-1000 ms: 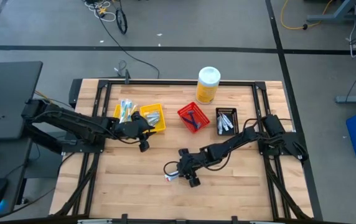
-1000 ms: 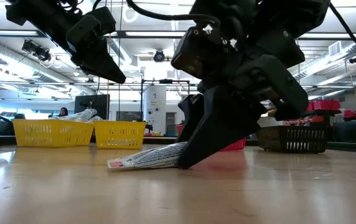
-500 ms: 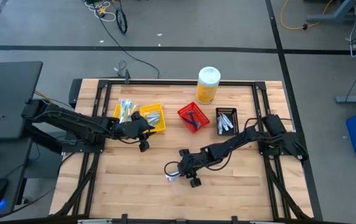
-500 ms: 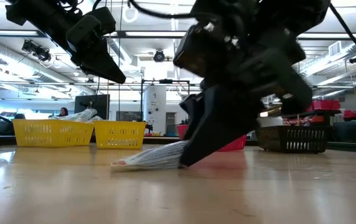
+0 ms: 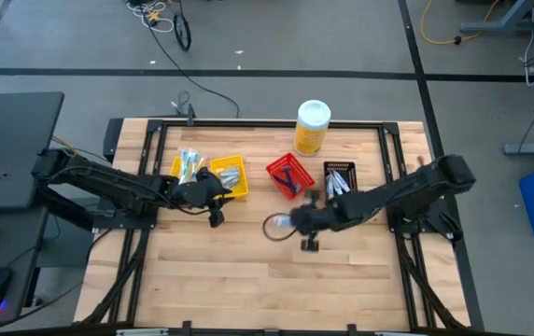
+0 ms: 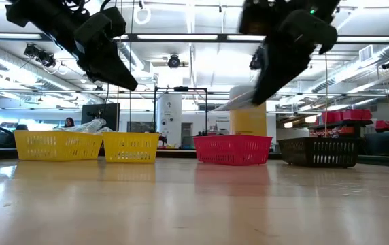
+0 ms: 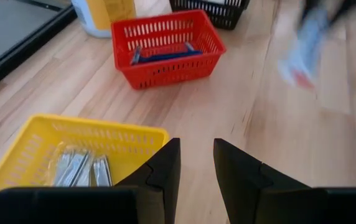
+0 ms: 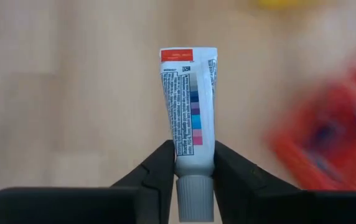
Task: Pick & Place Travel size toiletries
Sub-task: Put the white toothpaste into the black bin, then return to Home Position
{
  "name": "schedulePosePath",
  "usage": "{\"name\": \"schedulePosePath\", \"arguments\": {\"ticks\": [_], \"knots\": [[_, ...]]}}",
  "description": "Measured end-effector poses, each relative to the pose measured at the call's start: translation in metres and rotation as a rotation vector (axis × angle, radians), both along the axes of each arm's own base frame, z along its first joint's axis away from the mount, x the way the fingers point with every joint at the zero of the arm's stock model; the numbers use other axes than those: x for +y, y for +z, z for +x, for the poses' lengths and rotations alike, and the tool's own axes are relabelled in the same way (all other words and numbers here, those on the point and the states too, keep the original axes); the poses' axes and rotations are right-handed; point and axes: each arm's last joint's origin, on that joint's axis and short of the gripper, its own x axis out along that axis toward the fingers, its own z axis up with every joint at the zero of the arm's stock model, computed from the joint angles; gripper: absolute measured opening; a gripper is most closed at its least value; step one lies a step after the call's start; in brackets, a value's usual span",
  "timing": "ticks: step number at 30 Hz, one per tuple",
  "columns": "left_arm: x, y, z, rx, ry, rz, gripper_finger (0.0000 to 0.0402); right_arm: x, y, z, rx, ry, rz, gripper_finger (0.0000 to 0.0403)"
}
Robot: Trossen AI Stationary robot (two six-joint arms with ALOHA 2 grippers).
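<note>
My right gripper (image 5: 292, 224) hovers over the middle of the table, just near of the red bin (image 5: 288, 176), shut on a small white toothpaste tube (image 8: 187, 106) with printed text. The tube shows blurred in the low view (image 6: 239, 103), well above the table. My left gripper (image 5: 220, 194) waits, narrowly open and holding nothing, above the near edge of a yellow bin (image 7: 72, 140) that holds silvery packets (image 7: 81, 171). The red bin (image 7: 165, 50) holds a blue item. The black bin (image 5: 339, 180) holds several pale items. My right gripper pinches the toothpaste tube between its two fingers at the cap end (image 8: 194, 167), just above the white cap (image 8: 195, 198). The tube runs forward in line with the fingers, its crimped orange-striped end (image 8: 177, 55) pointing away. It is lifted clear of the table.
A tall yellow canister with a white lid (image 5: 312, 126) stands at the far edge behind the red bin. A second yellow bin (image 5: 189, 167) with toothbrushes sits left of the first. Bare wood lies across the near half of the table (image 5: 267, 289).
My right gripper, shut on the toothpaste tube, has risen from the table and swung toward the far edge and slightly right, closer to the red bin. The tube, whose far end lay on the wood a second ago, now hangs clear in the air.
</note>
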Motion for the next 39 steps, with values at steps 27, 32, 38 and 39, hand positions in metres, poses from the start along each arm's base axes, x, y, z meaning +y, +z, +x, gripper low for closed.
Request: {"name": "schedulePosePath", "arguments": {"ticks": [27, 32, 38, 39], "knots": [[0.002, 0.026, -0.017, -0.124, -0.003, -0.001, 0.0105, -0.092, -0.053, -0.133, -0.086, -0.985, 0.038, 0.0106], [0.002, 0.026, -0.017, -0.124, -0.003, -0.001, 0.0105, -0.095, -0.053, -0.132, -0.051, -0.94, 0.034, 0.0154], [0.003, 0.026, -0.021, -0.101, -0.018, 0.026, 0.0105, -0.095, -0.041, -0.13, 0.01, -0.88, 0.062, 0.0213], [0.003, 0.027, -0.023, -0.104, -0.02, 0.03, 0.0105, -0.094, -0.036, -0.129, 0.019, -0.852, 0.054, 0.0217]]}}
